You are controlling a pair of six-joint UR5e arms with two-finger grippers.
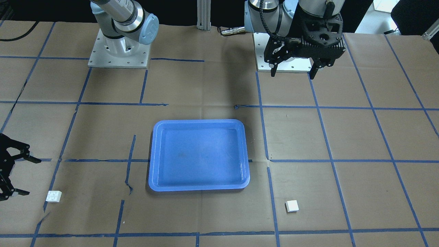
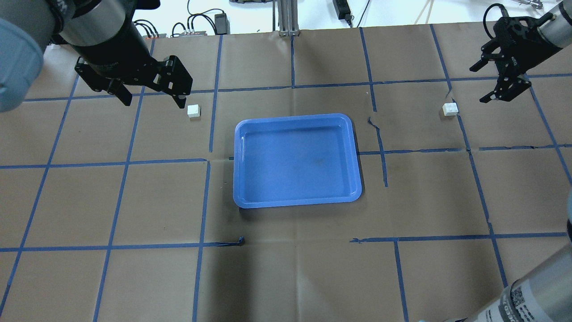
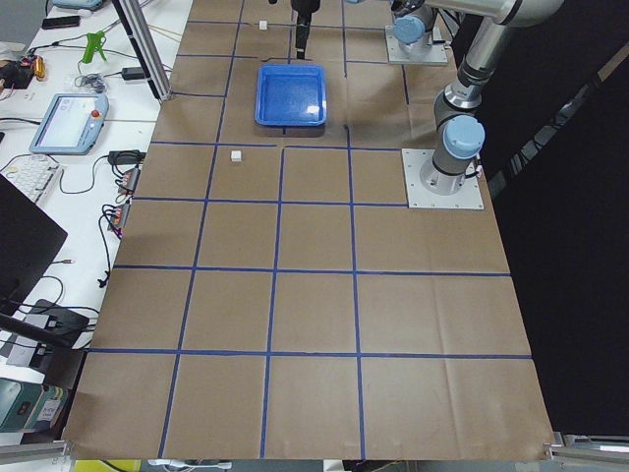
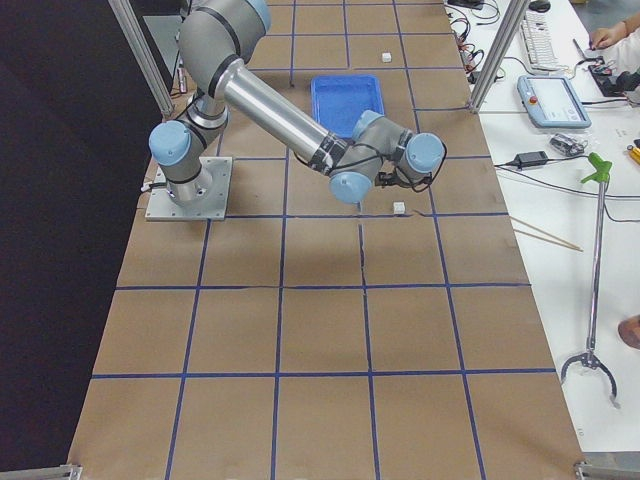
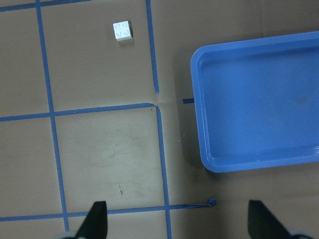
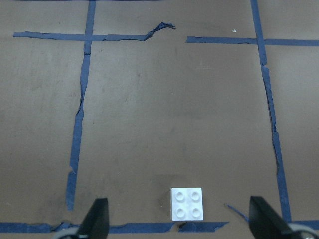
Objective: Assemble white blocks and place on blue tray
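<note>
The blue tray (image 2: 297,161) lies empty in the middle of the table; it also shows in the front view (image 1: 199,156). One white block (image 2: 193,111) sits on the paper left of the tray, and also shows in the front view (image 1: 292,206). My left gripper (image 2: 154,102) is open and empty, held high; the left wrist view shows this block (image 5: 122,30) far ahead of it. The other white block (image 2: 450,109) sits right of the tray. My right gripper (image 2: 479,85) is open beside it; in the right wrist view this block (image 6: 187,203) lies between the fingertips (image 6: 97,216).
Brown paper with a grid of blue tape (image 2: 210,161) covers the table. The arm bases (image 1: 118,51) stand at the robot's edge. A teach pendant (image 3: 69,118) and cables lie on a side bench.
</note>
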